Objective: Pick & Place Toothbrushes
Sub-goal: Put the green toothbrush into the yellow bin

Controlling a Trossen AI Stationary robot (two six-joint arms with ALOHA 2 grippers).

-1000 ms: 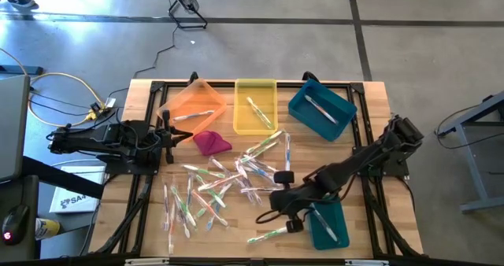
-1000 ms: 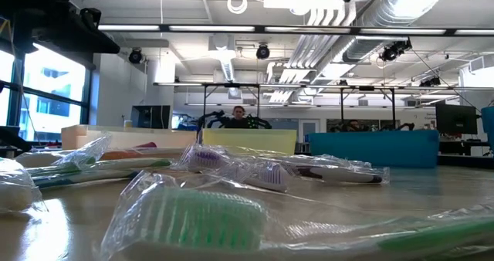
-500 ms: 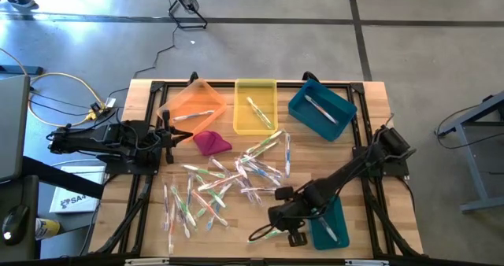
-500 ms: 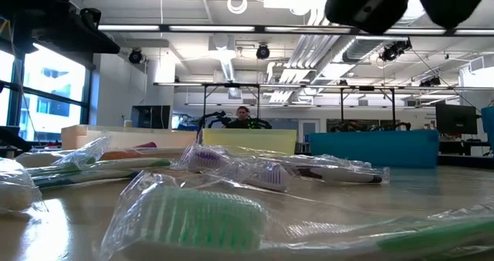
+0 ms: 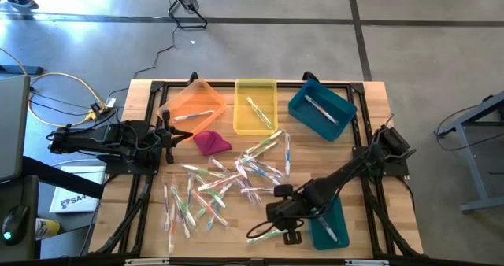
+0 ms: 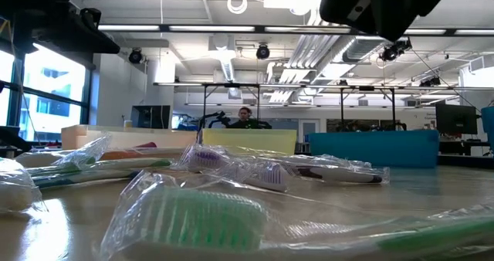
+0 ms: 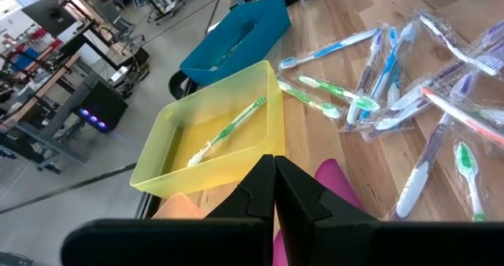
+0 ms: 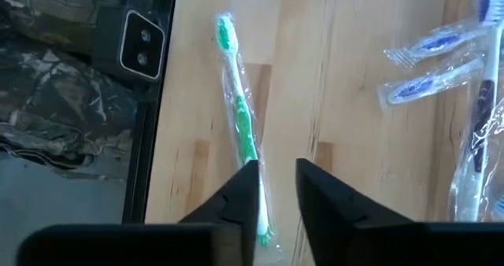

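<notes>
The right tool (image 8: 276, 189) is held low over the near edge of the worktop (image 5: 142, 211), its fingers (image 8: 240, 191) parted by a narrow gap and gripping nothing. A wrapped green toothbrush (image 8: 240, 116) lies flat on the wood just ahead of those fingers, one fingertip seen over its handle end; whether it is touched cannot be told. In the high view the same toothbrush (image 5: 264, 235) is seen beside the right tool (image 5: 285, 233), close to a teal bin (image 5: 335, 211) at the near right. The left tool (image 7: 274, 189) is closed and empty, held at the left side of the worktop beside a magenta cloth (image 5: 211, 143). The other toothbrushes (image 5: 224, 183) are scattered over the middle of the worktop, most in clear wrappers. Three bins are lined along the far edge: an orange bin (image 5: 183, 101), a yellow bin (image 5: 244, 112) and a second teal bin (image 5: 303, 105), each with at least one toothbrush inside. In the left wrist view a green toothbrush (image 7: 232, 130) is seen lying in the yellow bin (image 7: 157, 168). In the low view wrapped toothbrushes (image 6: 193, 215) fill the foreground, and a person (image 6: 245, 118) is seen far behind.
</notes>
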